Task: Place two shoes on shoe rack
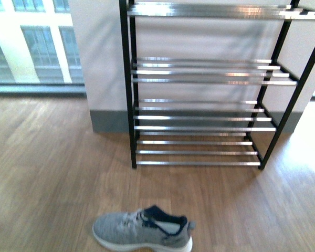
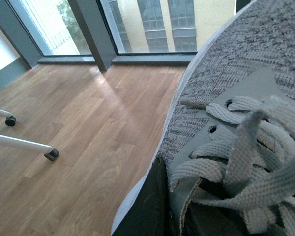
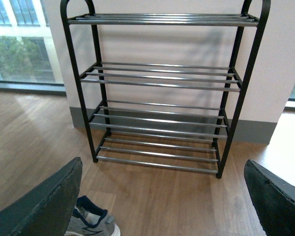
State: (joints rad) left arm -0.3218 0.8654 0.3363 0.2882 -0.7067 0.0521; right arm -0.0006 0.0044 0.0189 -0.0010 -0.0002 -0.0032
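Front: shoe rack (image 1: 205, 118), bars bare, against wall (image 1: 102, 58); grey knit sneaker (image 1: 143, 229) on wood floor (image 1: 47, 173) before its left end | Left wrist: second sneaker (image 2: 246, 98) fills the foreground; left gripper grip cannot be told | Right wrist: right gripper (image 3: 162, 167) fingers wide apart, facing rack.

My front camera sits on the body, tilted down over the pale brown wooden floor (image 1: 42, 173). It faces the black-framed shoe rack with chrome bars (image 1: 199, 127) at mid range and cuts off the rack's top. The right wrist camera looks the same way from further back, between its dark, wide-spread end effector fingers (image 3: 44, 206), and takes in the whole rack (image 3: 157, 120). Both catch the grey knit sneaker with a white sole (image 1: 142, 231) lying on the floor; that sneaker (image 3: 96, 223) barely shows from the wrist. The left wrist camera sits very close to a second grey knit sneaker (image 2: 236, 64), looking past it to tall grey-framed windows (image 2: 162, 24).
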